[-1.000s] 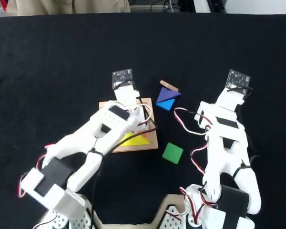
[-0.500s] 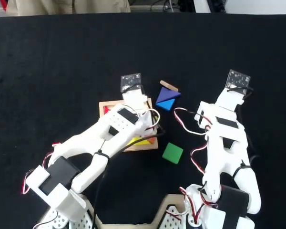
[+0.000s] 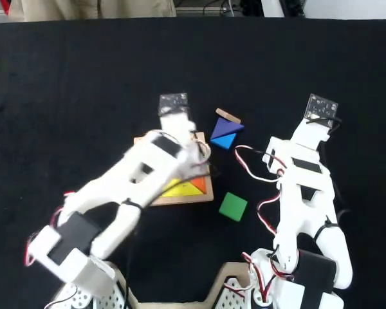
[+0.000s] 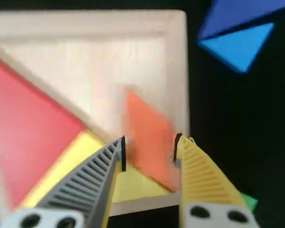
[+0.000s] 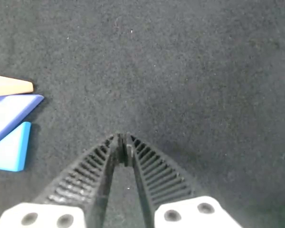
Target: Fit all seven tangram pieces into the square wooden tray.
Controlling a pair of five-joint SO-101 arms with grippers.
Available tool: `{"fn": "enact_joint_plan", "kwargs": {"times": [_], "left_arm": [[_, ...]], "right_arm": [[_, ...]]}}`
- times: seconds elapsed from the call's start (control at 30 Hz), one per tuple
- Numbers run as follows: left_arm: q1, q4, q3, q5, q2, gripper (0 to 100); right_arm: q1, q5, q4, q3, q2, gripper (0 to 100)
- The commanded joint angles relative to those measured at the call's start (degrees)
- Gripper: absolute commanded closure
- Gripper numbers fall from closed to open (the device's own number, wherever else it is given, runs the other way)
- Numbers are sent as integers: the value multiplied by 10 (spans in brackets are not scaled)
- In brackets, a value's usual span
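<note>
Left gripper [image 4: 149,151] was opening around the orange piece [image 4: 149,137], which was between both fingers inside the tray [image 4: 178,71], by the edge facing the blue triangles [image 3: 225,134] | red piece [image 4: 28,128] and yellow piece [image 4: 80,156] were seated in the tray, mid-tabletop [image 3: 83,77] | right gripper [image 5: 122,145] was fully closed, nothing held | green square [image 3: 233,206] was left just off the tray's near right corner.

A black tablecloth [image 3: 64,84] is lying flat across the whole scene under even light. Beyond its far edge, beige fabric [image 3: 96,8] is showing at the left, dark cables [image 3: 244,6] are sitting mid-way, and a white surface [image 3: 354,8] is gleaming at the right.
</note>
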Motion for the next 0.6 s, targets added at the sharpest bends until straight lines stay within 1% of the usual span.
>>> {"fn": "enact_joint_plan", "kwargs": {"times": [0.0, 0.1, 0.17, 0.3, 0.43, 0.5, 0.57], "left_arm": [[-112, 88, -40, -94, -127, 816], [-189, 125, -17, -138, -232, 816], [-229, 113, 31, -154, -291, 816], [-300, 19, 171, -155, -383, 821], [-383, -62, 283, -156, -447, 896], [-418, -99, 326, -159, -467, 920], [-444, -136, 358, -159, -474, 923]], "right_arm": [[-14, -1, 3, -33, -5, 987], [-35, 0, 4, -29, -5, 987], [-47, 15, 4, -29, -5, 987], [-72, 87, 51, -51, -5, 988], [-111, 108, 94, -71, -5, 988], [-145, 133, 131, -99, -5, 988], [-193, 156, 178, -141, 0, 988]]}}
